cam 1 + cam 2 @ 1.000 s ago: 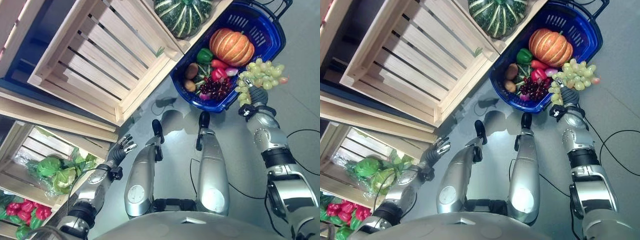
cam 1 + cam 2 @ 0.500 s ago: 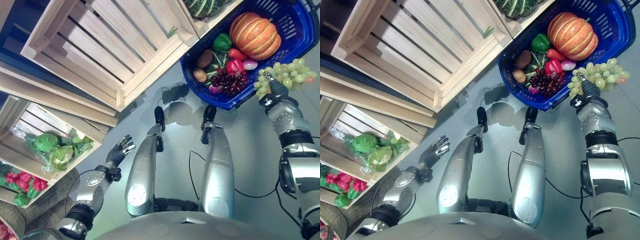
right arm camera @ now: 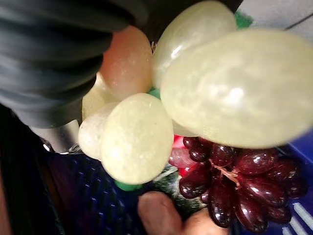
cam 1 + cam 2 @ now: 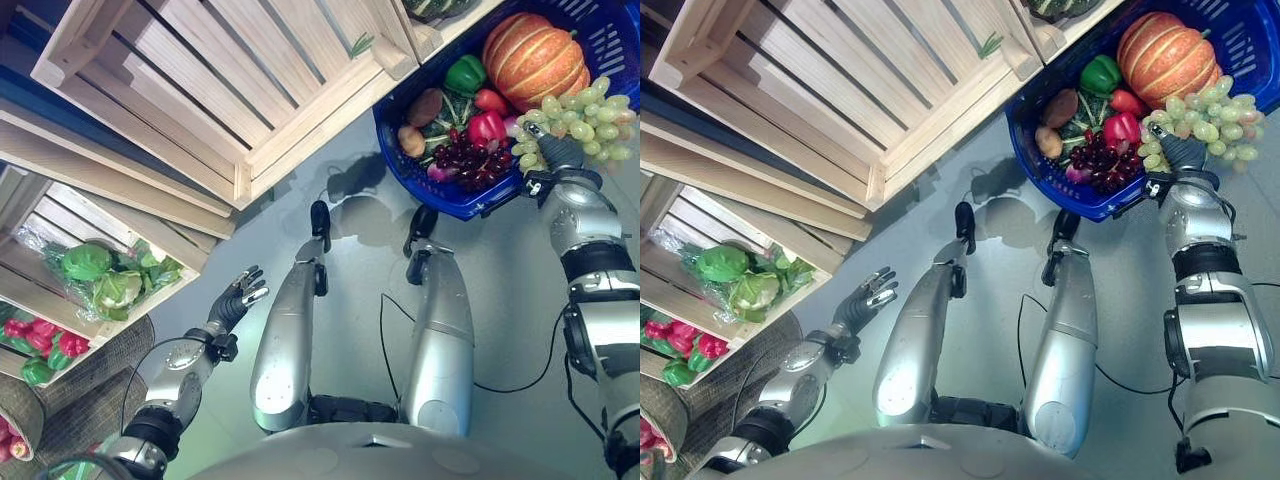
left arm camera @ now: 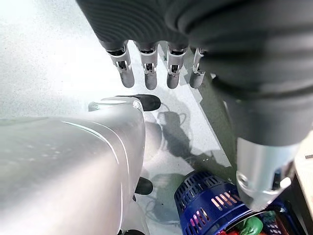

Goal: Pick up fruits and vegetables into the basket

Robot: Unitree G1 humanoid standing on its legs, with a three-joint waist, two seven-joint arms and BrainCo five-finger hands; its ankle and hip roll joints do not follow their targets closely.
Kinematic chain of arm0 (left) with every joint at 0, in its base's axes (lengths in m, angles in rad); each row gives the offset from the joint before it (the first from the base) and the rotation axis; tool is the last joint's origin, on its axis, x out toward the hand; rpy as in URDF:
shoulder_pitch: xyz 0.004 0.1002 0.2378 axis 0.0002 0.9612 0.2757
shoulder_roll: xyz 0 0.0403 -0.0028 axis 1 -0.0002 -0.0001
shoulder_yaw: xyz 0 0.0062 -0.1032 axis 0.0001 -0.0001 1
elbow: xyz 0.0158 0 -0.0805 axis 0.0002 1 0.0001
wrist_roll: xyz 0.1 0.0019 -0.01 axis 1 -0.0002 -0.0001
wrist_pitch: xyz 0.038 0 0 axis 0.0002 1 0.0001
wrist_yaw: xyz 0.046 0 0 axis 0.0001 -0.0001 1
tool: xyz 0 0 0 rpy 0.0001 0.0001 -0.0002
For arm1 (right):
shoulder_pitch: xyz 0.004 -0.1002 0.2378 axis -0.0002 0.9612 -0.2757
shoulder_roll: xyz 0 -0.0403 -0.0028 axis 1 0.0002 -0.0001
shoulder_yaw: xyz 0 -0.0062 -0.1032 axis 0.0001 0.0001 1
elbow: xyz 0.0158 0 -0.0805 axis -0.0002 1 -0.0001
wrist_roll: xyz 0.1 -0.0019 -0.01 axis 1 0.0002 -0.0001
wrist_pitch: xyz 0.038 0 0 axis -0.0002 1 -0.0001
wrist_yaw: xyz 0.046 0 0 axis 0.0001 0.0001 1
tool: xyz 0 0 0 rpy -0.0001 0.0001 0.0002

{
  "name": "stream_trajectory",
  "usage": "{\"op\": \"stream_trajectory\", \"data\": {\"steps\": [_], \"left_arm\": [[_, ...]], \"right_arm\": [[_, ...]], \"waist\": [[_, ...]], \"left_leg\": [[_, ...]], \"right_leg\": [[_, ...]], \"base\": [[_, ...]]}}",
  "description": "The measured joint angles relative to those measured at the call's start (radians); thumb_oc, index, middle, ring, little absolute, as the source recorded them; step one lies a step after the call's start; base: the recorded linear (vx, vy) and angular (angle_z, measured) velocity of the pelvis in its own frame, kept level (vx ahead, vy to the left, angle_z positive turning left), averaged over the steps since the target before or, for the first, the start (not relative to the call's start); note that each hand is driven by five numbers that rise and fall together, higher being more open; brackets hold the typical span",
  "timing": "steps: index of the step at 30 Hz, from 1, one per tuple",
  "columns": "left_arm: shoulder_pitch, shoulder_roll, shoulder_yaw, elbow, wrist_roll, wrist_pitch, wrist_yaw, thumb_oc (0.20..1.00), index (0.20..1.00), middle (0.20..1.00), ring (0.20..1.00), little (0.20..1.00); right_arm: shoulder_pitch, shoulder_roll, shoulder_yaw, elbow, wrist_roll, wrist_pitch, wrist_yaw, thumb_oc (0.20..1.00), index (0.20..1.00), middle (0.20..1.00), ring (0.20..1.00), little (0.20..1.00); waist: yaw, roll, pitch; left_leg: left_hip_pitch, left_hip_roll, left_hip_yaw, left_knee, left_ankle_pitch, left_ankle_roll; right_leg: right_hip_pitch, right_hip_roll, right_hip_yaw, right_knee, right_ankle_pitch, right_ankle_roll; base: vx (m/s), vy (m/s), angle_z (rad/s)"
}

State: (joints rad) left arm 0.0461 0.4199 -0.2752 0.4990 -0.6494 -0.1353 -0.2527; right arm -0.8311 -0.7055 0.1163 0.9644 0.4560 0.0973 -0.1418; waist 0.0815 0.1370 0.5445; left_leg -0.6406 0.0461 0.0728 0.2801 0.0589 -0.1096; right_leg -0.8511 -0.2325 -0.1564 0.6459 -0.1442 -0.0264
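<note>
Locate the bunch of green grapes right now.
In the left eye view the bunch of green grapes is in the right hand, over the near right rim of the blue plastic basket, beside the orange pumpkin.

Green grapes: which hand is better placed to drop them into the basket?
The right hand. It holds the green grapes at the blue basket rim, above the dark grapes. The left hand hangs open, far from the basket.

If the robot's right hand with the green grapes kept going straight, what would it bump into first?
Probably the blue basket: the right hand holds the green grapes at its rim, above the dark red grapes. Depth is hard to judge.
</note>
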Motion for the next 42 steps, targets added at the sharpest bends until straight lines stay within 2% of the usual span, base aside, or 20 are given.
{"op": "stream_trajectory", "data": {"steps": [4, 9, 18, 25, 26, 27, 32, 36, 38, 42], "left_arm": [[0.0, 0.014, -0.001, 0.004, 0.0, 0.0, -0.013, 1.0, 1.0, 1.0, 1.0, 1.0], [0.0, 0.03, 0.0, 0.004, -0.002, 0.001, -0.019, 1.0, 1.0, 1.0, 1.0, 1.0], [-0.001, 0.03, -0.001, 0.002, -0.002, 0.001, -0.019, 1.0, 1.0, 1.0, 1.0, 1.0], [-0.001, 0.03, -0.001, -0.005, -0.002, 0.002, -0.019, 1.0, 1.0, 1.0, 1.0, 1.0], [-0.001, 0.031, -0.001, -0.007, -0.002, 0.003, -0.018, 1.0, 1.0, 1.0, 1.0, 1.0], [-0.001, 0.031, -0.001, -0.015, -0.001, 0.005, -0.019, 1.0, 1.0, 1.0, 1.0, 1.0], [-0.001, 0.031, -0.003, -0.017, 0.002, 0.008, -0.018, 1.0, 1.0, 1.0, 1.0, 1.0], [-0.001, 0.031, -0.005, -0.018, 0.002, 0.021, -0.02, 1.0, 1.0, 1.0, 1.0, 1.0], [-0.001, 0.031, -0.009, -0.017, 0.002, 0.022, -0.022, 1.0, 1.0, 1.0, 1.0, 1.0], [-0.002, 0.031, -0.021, -0.014, 0.002, 0.018, -0.032, 1.0, 1.0, 1.0, 1.0, 1.0]], "right_arm": [[-0.045, -0.001, 0.039, 0.055, -0.077, 0.038, 0.021, 0.2, 0.2, 0.2, 0.2, 0.2], [-0.054, -0.002, 0.055, 0.085, -0.094, 0.057, 0.041, 0.2, 0.2, 0.2, 0.2, 0.2], [-0.097, -0.003, 0.052, 0.184, -0.024, 0.119, 0.113, 0.2, 0.2, 0.2, 0.2, 0.2], [-0.114, -0.003, 0.047, 0.212, -0.023, 0.153, 0.174, 0.2, 0.2, 0.2, 0.2, 0.2], [-0.114, -0.003, 0.046, 0.213, -0.023, 0.156, 0.174, 0.489, 0.489, 0.489, 0.489, 0.489], [-0.115, -0.003, 0.039, 0.216, -0.022, 0.163, 0.172, 1.0, 1.0, 1.0, 1.0, 1.0], [-0.122, -0.003, 0.005, 0.244, 0.016, 0.191, 0.103, 1.0, 1.0, 1.0, 1.0, 1.0], [-0.107, 0.001, -0.009, 0.251, 0.018, 0.187, 0.024, 1.0, 1.0, 1.0, 1.0, 1.0], [-0.092, 0.006, -0.027, 0.25, 0.025, 0.177, -0.006, 1.0, 1.0, 1.0, 1.0, 1.0], [-0.037, 0.03, -0.048, 0.246, 0.034, 0.118, -0.077, 1.0, 1.0, 1.0, 1.0, 1.0]], "waist": [[0.012, 0.0, 0.0], [0.021, 0.0, 0.0], [0.042, 0.0, 0.0], [0.043, 0.0, 0.0], [0.043, 0.0, 0.0], [0.044, 0.0, 0.0], [0.053, 0.0, 0.0], [0.053, 0.0, 0.0], [0.053, 0.0, 0.0], [0.049, 0.001, 0.0]], "left_leg": [[-0.004, -0.001, -0.006, -0.002, 0.002, -0.003], [-0.021, -0.003, -0.027, -0.001, 0.006, -0.003], [-0.064, -0.019, -0.037, 0.014, 0.011, 0.004], [-0.08, -0.03, -0.04, 0.016, 0.015, 0.011], [-0.081, -0.03, -0.04, 0.017, 0.015, 0.011], [-0.086, -0.03, -0.042, 0.024, 0.015, 0.01], [-0.088, -0.031, -0.042, 0.03, 0.014, 0.011], [-0.079, -0.033, -0.043, 0.031, 0.016, 0.01], [-0.068, -0.034, -0.042, 0.029, 0.016, 0.009], [-0.029, -0.031, -0.042, 0.023, 0.013, 0.013]], "right_leg": [[0.0, -0.002, -0.006, 0.0, 0.0, 0.0], [-0.002, -0.008, -0.025, 0.001, -0.001, -0.002], [-0.037, -0.03, -0.032, 0.019, -0.003, 0.0], [-0.056, -0.037, -0.028, 0.031, -0.006, 0.006], [-0.057, -0.037, -0.028, 0.033, -0.006, 0.006], [-0.059, -0.038, -0.029, 0.035, -0.005, 0.004], [-0.059, -0.04, -0.029, 0.035, -0.006, 0.005], [-0.051, -0.045, -0.03, 0.035, -0.003, 0.001], [-0.039, -0.046, -0.03, 0.034, -0.003, 0.002], [0.006, -0.043, -0.032, 0.016, -0.005, 0.009]], "base": [[0.0, -0.022, 0.03], [0.01, -0.025, 0.09], [0.0, -0.032, 0.07], [0.0, -0.008, 0.02], [-0.01, -0.021, 0.04], [0.0, -0.014, 0.03], [0.0, 0.0, 0.0], [0.0, 0.05, 0.01], [0.01, 0.056, 0.01], [0.02, 0.093, -0.01]]}}
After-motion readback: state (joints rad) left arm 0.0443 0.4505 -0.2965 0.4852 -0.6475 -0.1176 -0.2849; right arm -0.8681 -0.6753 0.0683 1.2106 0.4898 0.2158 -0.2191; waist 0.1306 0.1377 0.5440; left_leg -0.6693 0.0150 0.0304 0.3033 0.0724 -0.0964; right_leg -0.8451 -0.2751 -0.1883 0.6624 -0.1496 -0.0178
